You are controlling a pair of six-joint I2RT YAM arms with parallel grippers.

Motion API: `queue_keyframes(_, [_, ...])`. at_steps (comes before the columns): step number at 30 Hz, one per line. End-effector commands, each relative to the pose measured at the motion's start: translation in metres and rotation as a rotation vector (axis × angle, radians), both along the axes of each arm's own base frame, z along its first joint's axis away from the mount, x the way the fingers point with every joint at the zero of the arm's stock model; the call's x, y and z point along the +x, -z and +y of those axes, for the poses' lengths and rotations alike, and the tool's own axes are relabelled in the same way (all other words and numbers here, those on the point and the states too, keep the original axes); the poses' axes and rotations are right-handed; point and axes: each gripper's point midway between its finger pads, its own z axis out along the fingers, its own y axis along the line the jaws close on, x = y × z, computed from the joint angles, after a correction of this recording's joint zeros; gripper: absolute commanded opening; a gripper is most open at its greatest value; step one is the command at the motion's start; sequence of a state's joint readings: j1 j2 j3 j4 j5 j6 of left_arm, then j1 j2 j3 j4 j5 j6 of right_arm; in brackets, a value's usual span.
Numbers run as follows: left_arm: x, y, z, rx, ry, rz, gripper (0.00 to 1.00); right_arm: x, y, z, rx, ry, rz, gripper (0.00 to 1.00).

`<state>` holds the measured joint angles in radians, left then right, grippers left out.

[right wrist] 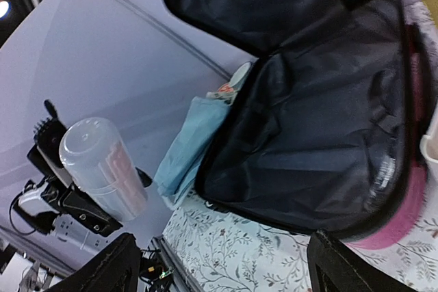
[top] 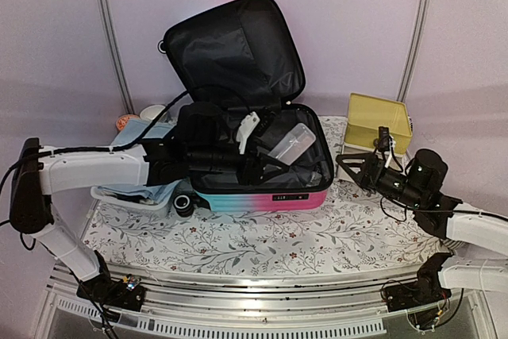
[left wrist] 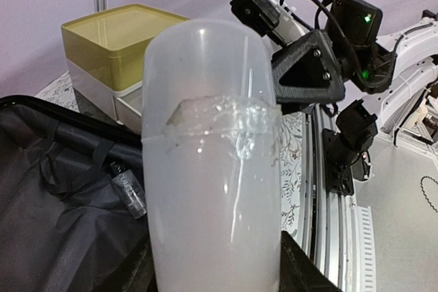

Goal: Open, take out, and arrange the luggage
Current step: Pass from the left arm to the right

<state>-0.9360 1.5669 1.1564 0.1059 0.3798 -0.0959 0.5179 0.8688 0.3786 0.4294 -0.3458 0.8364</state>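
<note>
The left jaws grip a translucent plastic canister over the open lower half of the luggage. The right jaws stand wide apart and empty, just right of the case. The luggage lies on the bench, which has a white cover printed with grey leaves, and its lid is tipped up at the back. A yellow-topped box stands on its right and a white basket on its left. Pale lilac wall panels with grey upright strips stand behind.

Container over luggage; basket to its left, drawer box right.
</note>
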Motion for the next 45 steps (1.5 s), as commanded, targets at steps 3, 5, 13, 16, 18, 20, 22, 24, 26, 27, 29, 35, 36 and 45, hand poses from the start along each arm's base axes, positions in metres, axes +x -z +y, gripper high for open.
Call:
queue_keyframes(3, [-0.011,-0.03,-0.02,-0.136,0.029,0.005,0.42,-0.031,-0.085,0.056,0.093,-0.203,-0.377,0.88])
queue_keyframes(5, [-0.014,-0.032,-0.021,-0.151,0.039,0.007,0.42,-0.036,-0.093,0.065,0.109,-0.229,-0.418,0.88])
queue_keyframes(13, [-0.026,-0.025,-0.028,-0.151,0.085,0.027,0.42,-0.034,-0.102,0.084,0.11,-0.275,-0.46,0.82])
queue_keyframes(16, [-0.027,-0.022,-0.032,-0.145,0.094,0.036,0.42,-0.03,-0.102,0.087,0.101,-0.268,-0.465,0.79])
queue_keyframes(18, [-0.029,-0.021,-0.036,-0.147,0.112,0.04,0.42,-0.028,-0.102,0.09,0.099,-0.273,-0.46,0.78])
queue_keyframes(20, [-0.032,-0.019,-0.04,-0.147,0.132,0.038,0.42,-0.027,-0.1,0.092,0.096,-0.281,-0.457,0.75])
queue_keyframes(22, [-0.032,-0.018,-0.045,-0.143,0.141,0.037,0.42,-0.025,-0.099,0.092,0.095,-0.273,-0.452,0.67])
queue_keyframes(24, [-0.032,-0.017,-0.048,-0.136,0.147,0.041,0.42,-0.024,-0.099,0.09,0.091,-0.259,-0.439,0.56])
queue_keyframes(26, [-0.032,-0.015,-0.048,-0.137,0.147,0.037,0.46,-0.021,-0.096,0.088,0.068,-0.24,-0.43,0.46])
queue_keyframes(27, [-0.032,-0.014,-0.047,-0.14,0.148,0.032,0.5,-0.02,-0.095,0.085,0.057,-0.222,-0.428,0.43])
queue_keyframes(29, [-0.029,-0.012,-0.047,-0.137,0.128,0.027,0.67,-0.015,-0.091,0.079,0.015,-0.173,-0.421,0.4])
queue_keyframes(35, [-0.012,-0.01,-0.031,-0.122,-0.004,-0.028,0.98,0.016,-0.083,0.04,-0.277,0.088,-0.416,0.36])
queue_keyframes(36, [-0.01,-0.011,-0.028,-0.122,-0.019,-0.037,0.98,0.023,-0.08,0.029,-0.344,0.147,-0.408,0.35])
queue_keyframes(45, [0.001,-0.001,-0.009,-0.026,-0.123,-0.043,0.98,0.066,-0.059,-0.073,-1.037,0.633,-0.335,0.34])
